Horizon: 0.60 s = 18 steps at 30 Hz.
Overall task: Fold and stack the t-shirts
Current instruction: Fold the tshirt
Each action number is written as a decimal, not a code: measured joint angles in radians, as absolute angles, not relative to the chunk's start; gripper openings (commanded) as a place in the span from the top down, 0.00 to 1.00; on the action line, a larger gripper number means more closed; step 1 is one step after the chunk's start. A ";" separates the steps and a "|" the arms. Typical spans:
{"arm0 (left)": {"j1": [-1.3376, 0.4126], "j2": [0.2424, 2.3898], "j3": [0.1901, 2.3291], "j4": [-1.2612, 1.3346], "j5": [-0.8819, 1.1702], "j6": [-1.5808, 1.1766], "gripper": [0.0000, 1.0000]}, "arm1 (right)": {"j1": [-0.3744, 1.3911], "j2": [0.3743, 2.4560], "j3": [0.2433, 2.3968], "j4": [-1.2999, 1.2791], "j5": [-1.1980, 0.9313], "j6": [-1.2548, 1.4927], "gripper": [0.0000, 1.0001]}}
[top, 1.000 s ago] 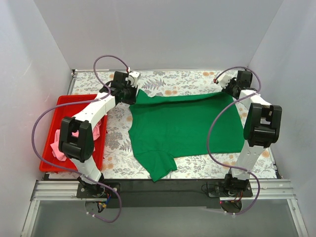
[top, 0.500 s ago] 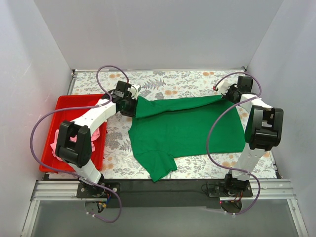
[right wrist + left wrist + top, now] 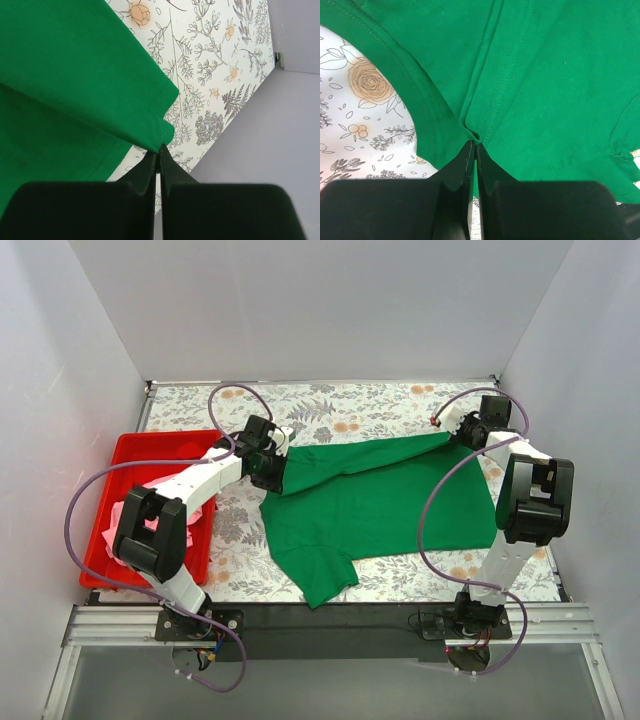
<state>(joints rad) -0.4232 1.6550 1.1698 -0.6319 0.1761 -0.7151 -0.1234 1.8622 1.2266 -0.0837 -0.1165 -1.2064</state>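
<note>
the left pincer (image 3: 475, 143) is clenched on a pinch of the green t-shirt (image 3: 380, 500), and the cloth puckers into a small ridge right at its tips, just beside a curved, stitched hem. the right pincer (image 3: 159, 149) is clamped shut too, on a hemmed corner of the same shirt. looking down on the bench (image 3: 340, 405), the left one sits at about ten o'clock and the right at about two o'clock. the shirt's far edge is drawn between them as a raised, slightly sagging fold, the body lies flat over the middle, and one flap trails toward six o'clock. it looks light and limp, the sort of cloth that drapes, wrinkles and slides out of a thin pinch, so i'd say hems, seams and corners give the surest hold. i can't tell how many layers either pincer has, and the underside of the raised fold is hidden. the pink t-shirt (image 3: 112, 530) lies in the red tray (image 3: 165, 436) at nine o'clock, mostly behind the left arm (image 3: 195, 480), its shape unclear.
</note>
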 measured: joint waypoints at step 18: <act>-0.428 1.659 1.152 -0.647 0.248 -0.715 1.00 | -0.125 1.862 1.168 -0.088 -0.096 -1.256 0.99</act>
<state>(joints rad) -0.4282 1.6592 1.1522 -0.6468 0.2481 -0.7147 -0.1246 1.8622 1.1675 -0.0879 -0.0959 -1.2560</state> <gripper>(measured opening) 0.010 0.023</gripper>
